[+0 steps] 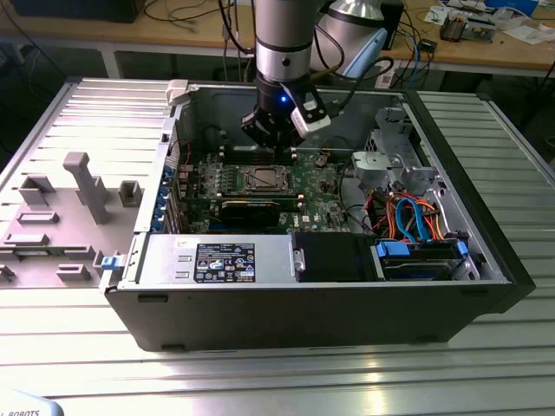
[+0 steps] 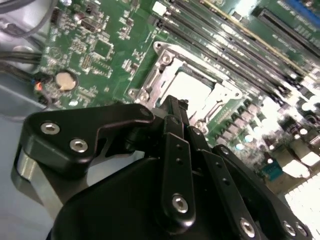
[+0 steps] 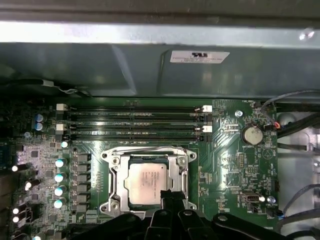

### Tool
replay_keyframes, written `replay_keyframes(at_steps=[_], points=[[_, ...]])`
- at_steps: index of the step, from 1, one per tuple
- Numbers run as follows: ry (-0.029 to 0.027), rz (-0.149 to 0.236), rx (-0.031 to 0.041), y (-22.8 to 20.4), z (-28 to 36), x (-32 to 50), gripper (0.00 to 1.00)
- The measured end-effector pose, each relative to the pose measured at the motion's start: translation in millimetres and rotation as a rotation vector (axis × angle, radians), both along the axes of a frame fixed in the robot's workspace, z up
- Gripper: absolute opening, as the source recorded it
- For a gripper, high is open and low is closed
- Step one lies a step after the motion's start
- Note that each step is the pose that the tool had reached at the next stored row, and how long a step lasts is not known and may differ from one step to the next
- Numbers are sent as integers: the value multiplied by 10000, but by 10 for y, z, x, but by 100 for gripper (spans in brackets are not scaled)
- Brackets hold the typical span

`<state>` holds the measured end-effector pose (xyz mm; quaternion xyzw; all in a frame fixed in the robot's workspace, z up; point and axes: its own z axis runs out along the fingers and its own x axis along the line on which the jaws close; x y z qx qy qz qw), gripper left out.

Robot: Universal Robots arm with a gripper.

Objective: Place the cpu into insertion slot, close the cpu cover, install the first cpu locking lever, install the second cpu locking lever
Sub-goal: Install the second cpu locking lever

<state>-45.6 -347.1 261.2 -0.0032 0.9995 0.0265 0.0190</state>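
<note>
The cpu [image 3: 145,181] lies flat in the insertion slot [image 3: 114,181] on the green motherboard, its dull silver top showing through the window of the cpu cover [image 3: 182,175]. The cover lies down flat around the chip. In the second wrist view the cpu [image 2: 192,86] is a pale square inside the metal frame. My gripper [image 3: 170,196] hangs just over the socket's edge, black fingers pressed together and holding nothing. In the exterior view the gripper [image 1: 275,149] sits above the back of the slot [image 1: 263,180] inside the open computer case.
Long memory slots [image 3: 132,122] run beside the socket, towards the case wall [image 3: 150,65]. A coin battery [image 3: 252,134] and cables [image 3: 295,125] sit off to one side. A black expansion card [image 1: 251,208], power supply [image 1: 217,260] and drive bay cables [image 1: 416,217] fill the case.
</note>
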Motion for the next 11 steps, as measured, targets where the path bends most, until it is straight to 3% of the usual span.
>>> replay_keyframes(at_steps=[3,11], points=[[5,0,60,-31,5,0,11],[30,-80,65,-40,-14,0,11]])
